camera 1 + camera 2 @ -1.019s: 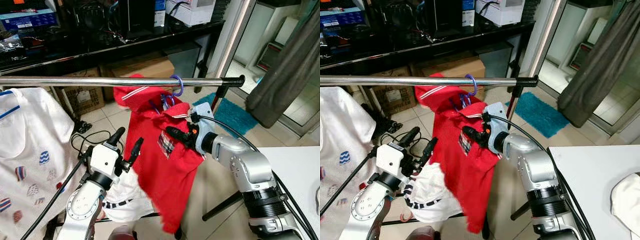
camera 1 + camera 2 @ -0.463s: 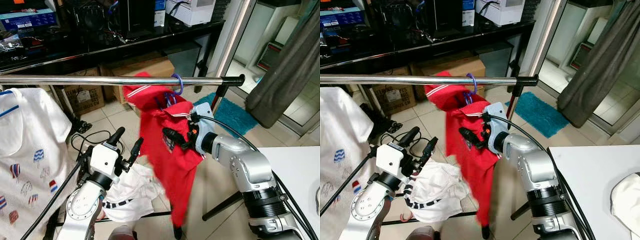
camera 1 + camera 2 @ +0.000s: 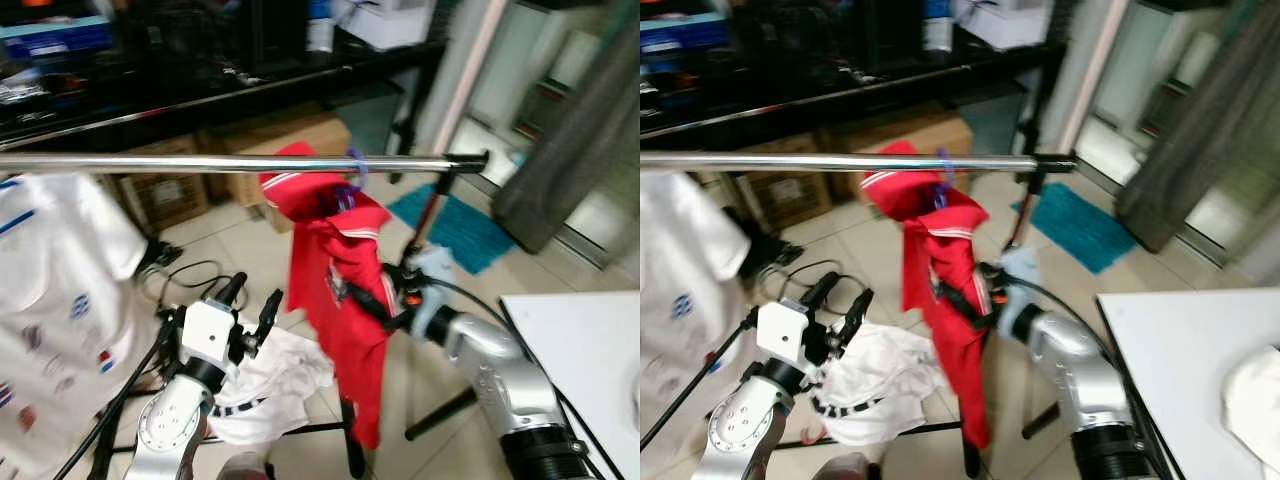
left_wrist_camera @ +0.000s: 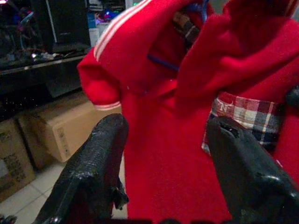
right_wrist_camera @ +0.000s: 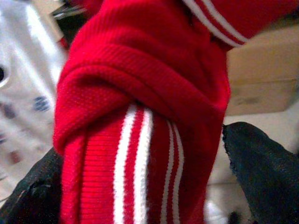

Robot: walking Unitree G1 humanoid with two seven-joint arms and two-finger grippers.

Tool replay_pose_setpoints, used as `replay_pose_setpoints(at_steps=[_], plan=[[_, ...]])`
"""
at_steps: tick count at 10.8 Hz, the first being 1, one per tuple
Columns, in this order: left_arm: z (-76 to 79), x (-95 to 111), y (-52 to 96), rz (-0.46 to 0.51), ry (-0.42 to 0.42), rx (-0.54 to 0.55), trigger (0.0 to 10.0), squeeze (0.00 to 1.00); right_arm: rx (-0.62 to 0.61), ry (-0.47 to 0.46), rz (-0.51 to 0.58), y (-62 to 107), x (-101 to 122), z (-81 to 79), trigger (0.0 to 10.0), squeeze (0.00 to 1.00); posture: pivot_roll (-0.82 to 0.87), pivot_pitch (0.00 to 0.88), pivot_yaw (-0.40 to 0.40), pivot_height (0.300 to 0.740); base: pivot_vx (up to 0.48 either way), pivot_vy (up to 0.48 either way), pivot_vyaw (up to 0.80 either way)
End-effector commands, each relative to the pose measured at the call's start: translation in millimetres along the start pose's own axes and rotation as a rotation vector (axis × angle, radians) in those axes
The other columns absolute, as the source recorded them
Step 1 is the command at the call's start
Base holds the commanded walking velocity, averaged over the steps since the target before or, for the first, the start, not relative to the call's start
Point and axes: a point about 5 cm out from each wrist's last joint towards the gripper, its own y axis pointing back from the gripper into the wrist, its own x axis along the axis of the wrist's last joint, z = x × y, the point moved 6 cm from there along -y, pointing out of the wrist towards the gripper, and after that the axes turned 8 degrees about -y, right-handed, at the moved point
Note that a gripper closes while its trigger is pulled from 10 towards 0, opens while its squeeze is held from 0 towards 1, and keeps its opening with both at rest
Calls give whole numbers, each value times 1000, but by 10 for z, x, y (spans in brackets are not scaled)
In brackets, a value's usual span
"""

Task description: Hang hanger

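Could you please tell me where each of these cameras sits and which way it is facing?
Left eye view: on the head, looking forward and down at the metal rail and the red shirt; left gripper and right gripper show.
Right eye view: the stereo twin, same scene, shifted slightly.
Left wrist view: on the left wrist, looking along its open fingers at the red shirt and a cardboard box.
Right wrist view: on the right wrist, close against the shirt's striped fabric, fingers either side.
All four share the red shirt.
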Motion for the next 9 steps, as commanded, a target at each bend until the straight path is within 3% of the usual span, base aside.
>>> replay_pose_setpoints(at_steps=[1, 5, 7, 9], plan=[[21, 32, -17, 15, 0, -7, 10000, 0, -22, 26, 13, 15, 25, 45, 10000, 0, 156, 0, -33, 736, 0, 0, 0], [2, -102, 23, -12, 22, 13, 10000, 0, -17, 55, 60, 196, -97, 124, 10000, 0, 148, 0, -31, 736, 0, 0, 0], [-69, -314, 133, -73, 65, 71, 10000, 0, 78, 43, 33, 347, -253, 17, 10000, 0, 137, 0, -31, 736, 0, 0, 0], [-60, -469, 197, -116, 64, 74, 10000, 0, 168, 89, -35, 438, -413, -35, 10000, 0, 133, 0, -31, 736, 0, 0, 0]])
